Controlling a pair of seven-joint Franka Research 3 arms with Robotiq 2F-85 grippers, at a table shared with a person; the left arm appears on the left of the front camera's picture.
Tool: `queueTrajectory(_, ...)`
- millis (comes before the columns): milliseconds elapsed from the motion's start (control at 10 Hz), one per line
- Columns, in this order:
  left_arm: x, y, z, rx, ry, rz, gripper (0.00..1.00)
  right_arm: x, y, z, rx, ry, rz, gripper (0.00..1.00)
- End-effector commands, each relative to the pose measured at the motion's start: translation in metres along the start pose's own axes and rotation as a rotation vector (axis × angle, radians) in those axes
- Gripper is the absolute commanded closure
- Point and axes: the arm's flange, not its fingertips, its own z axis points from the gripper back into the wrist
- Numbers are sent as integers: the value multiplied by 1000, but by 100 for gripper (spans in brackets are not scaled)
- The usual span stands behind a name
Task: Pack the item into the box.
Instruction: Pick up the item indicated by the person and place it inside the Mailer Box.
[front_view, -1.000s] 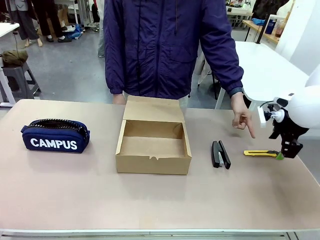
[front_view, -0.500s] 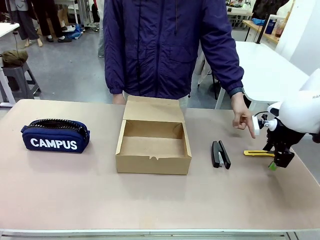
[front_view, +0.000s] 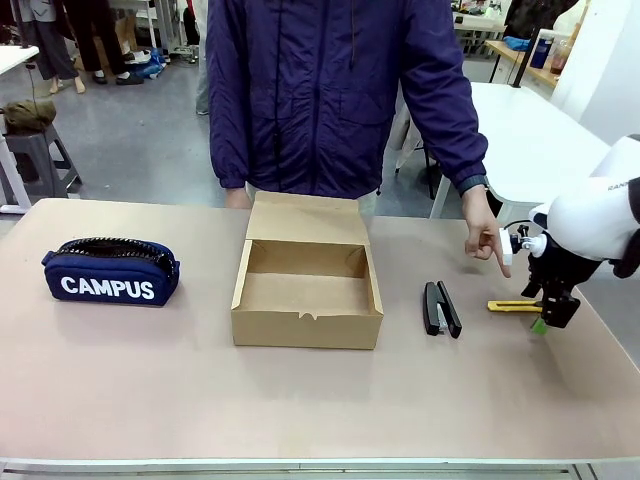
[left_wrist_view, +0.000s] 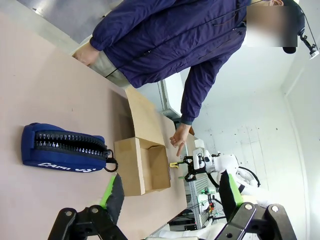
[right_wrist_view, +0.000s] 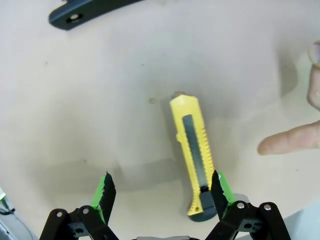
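The item, a slim yellow utility knife, lies flat at the table's right, just right of a black stapler. My right gripper hangs open just above the table at the knife's right end. In the right wrist view the knife lies lengthwise between the spread fingers, off to one side, its black end beside one green fingertip. The open brown box sits mid-table, lid flap standing toward the person. A person's hand points down at the knife. My left gripper is open in the air, holding nothing.
A navy CAMPUS pouch lies at the table's left. The person stands at the far edge behind the box. The pointing finger is close beside the knife. Bare tabletop stretches between stapler and box and along the near edge.
My right gripper has come down and moved left, from beside the knife's right end to right over that end. The pointing hand, knife and box have stayed put.
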Motion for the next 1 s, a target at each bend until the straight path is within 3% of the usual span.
queueTrajectory(0,0,-1,1,-16,-4,-22,0,-2,-20,-8,-2,-28,10,0)
queueTrajectory(900,0,-1,1,-16,-4,-22,0,0,-39,-21,58,7,9,0)
